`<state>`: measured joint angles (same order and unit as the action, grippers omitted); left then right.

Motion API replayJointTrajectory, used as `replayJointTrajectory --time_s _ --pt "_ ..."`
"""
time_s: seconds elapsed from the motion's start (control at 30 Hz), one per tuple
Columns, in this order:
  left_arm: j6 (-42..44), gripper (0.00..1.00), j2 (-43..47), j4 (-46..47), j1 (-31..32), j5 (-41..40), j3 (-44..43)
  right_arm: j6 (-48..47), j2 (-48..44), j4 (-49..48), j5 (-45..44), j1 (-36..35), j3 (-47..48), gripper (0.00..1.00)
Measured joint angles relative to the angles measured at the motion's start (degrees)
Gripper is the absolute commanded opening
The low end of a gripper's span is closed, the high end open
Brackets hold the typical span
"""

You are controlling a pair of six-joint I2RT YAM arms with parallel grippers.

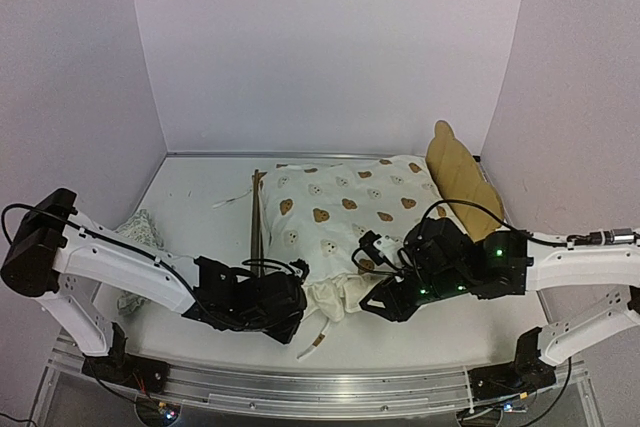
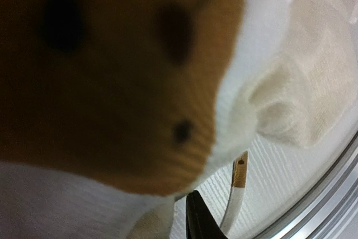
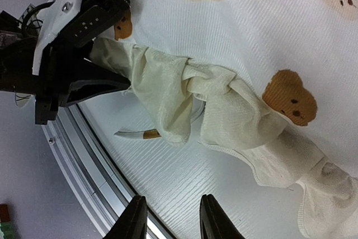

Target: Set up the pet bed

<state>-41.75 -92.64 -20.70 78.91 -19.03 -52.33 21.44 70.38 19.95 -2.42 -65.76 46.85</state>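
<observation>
The pet bed shows in the top view as a plywood headboard point(image 1: 455, 172) at the right and a thin footboard point(image 1: 256, 222) at the left. A cream bear-print cover point(image 1: 340, 207) lies draped over it and hides the base. At the cover's near corner, my left gripper point(image 1: 295, 297) is shut on the bunched ruffle point(image 3: 162, 88); the right wrist view shows the cloth entering its black jaws point(image 3: 114, 74). The left wrist view is filled by the blurred cover point(image 2: 112, 82), with one fingertip point(image 2: 198, 219) showing. My right gripper point(image 3: 170, 219) hovers open over bare table, nothing between its fingers.
A small pale ruffled pillow point(image 1: 140, 232) lies at the table's left side, behind the left arm. A brown-patched tie point(image 3: 137, 134) trails from the cover onto the table near the metal front rail point(image 3: 100, 194). Purple walls enclose the table on three sides.
</observation>
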Motion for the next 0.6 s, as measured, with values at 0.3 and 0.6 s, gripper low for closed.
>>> replayJointTrajectory --time_s 0.3,0.6 --pt "-2.3 0.0 0.0 -5.1 -0.2 -0.1 -5.7 -1.0 2.4 -5.9 5.4 -0.4 -2.1 0.35" --pt "-7.2 0.0 5.0 -6.8 -3.5 0.0 -5.8 -6.0 8.9 -14.8 10.1 -6.0 -4.4 0.34"
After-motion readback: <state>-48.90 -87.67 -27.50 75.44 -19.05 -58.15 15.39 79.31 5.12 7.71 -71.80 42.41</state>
